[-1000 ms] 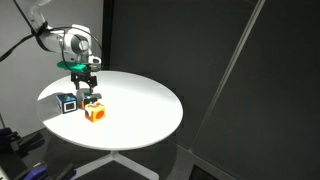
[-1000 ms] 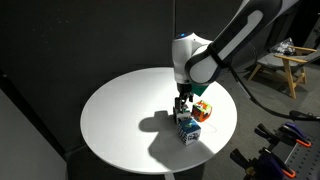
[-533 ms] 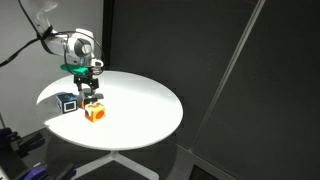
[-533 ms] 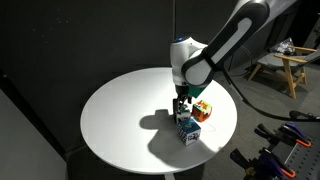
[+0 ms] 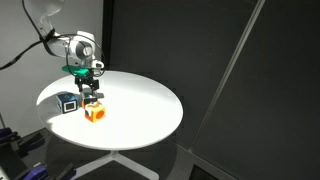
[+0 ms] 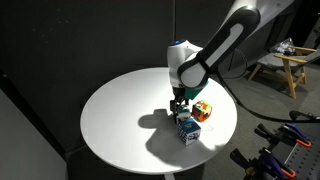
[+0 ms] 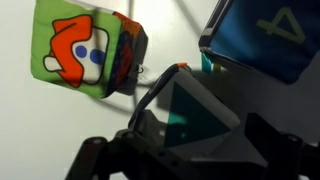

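Gripper straddles a dark teal block; it is not gripping it. Nearby: blue cube marked "4", green-faced cube.

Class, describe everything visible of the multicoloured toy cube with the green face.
The multicoloured toy cube has a green face bearing an orange-and-white figure, orange faces elsewhere, and a dark patterned side. It rests flat on the white round table, just beside the gripper; whether they touch is unclear.
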Available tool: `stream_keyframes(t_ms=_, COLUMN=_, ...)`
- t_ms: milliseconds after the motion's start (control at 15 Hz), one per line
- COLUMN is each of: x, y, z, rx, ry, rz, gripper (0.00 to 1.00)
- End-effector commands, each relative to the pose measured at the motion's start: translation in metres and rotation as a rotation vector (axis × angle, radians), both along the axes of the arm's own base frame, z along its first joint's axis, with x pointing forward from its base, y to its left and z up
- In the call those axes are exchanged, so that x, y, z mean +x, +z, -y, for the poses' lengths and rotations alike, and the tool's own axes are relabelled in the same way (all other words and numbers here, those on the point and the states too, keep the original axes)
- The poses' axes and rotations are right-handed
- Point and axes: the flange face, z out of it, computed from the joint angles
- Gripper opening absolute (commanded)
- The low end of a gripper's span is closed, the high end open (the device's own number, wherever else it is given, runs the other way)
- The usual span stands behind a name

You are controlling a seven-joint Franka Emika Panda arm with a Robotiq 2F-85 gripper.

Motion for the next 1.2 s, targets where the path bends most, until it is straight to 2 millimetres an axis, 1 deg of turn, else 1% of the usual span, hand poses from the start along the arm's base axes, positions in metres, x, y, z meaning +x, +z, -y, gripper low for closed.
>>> stream_keyframes(t_ms=0, x=0.008, y=-0.002, z=-0.005, rx=-0.010, ry=-0.018, rz=0.001, gripper=1.00)
stream_keyframes(t_ms=400, x=0.009, y=-0.010, z=-0.005, rx=-0.023, ry=-0.011, rz=-0.004, gripper=1.00)
stream_keyframes(t_ms=667, x=0.010, y=-0.010, z=-0.003, rx=-0.024, ry=-0.007, rz=-0.006, gripper=1.00)
stream_keyframes(t_ms=733, x=0.009, y=-0.008, z=-0.004, rx=-0.022, ry=-0.005, rz=-0.004, gripper=0.75)
stream_keyframes(t_ms=800, x=0.008, y=-0.006, z=-0.005, rx=-0.020, ry=-0.002, rz=-0.002, gripper=0.74)
stream_keyframes(t_ms=1000, x=0.006, y=0.000, z=-0.008, rx=-0.017, ry=0.009, rz=0.008, gripper=0.50)
stream_keyframes(t_ms=1133, x=0.006, y=0.003, z=-0.010, rx=-0.017, ry=0.014, rz=0.011, gripper=0.36)
